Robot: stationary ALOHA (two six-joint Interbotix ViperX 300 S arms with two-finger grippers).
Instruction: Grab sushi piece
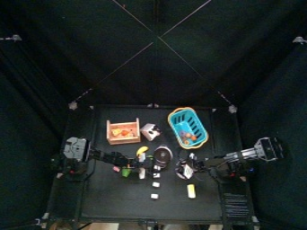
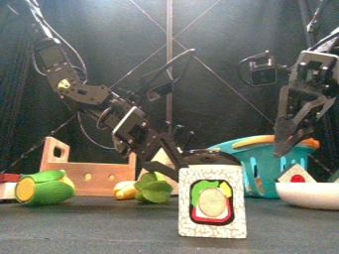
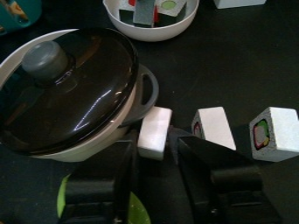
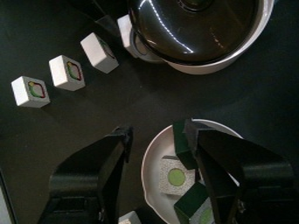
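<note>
Sushi piece (image 3: pixel 155 133): white block, between the parted jaws of the left gripper (image 3: pixel 162 162), touching the rim of the lidded pot (image 3: pixel 76 92) near mid-table; whether clamped cannot be told. Three more pieces (image 3: pixel 214 128) lie alongside, apart. Right gripper (image 4: pixel 170 144): jaws spread, above a white bowl (image 4: pixel 158 157). Bare tabletop toward the front edge.
</note>
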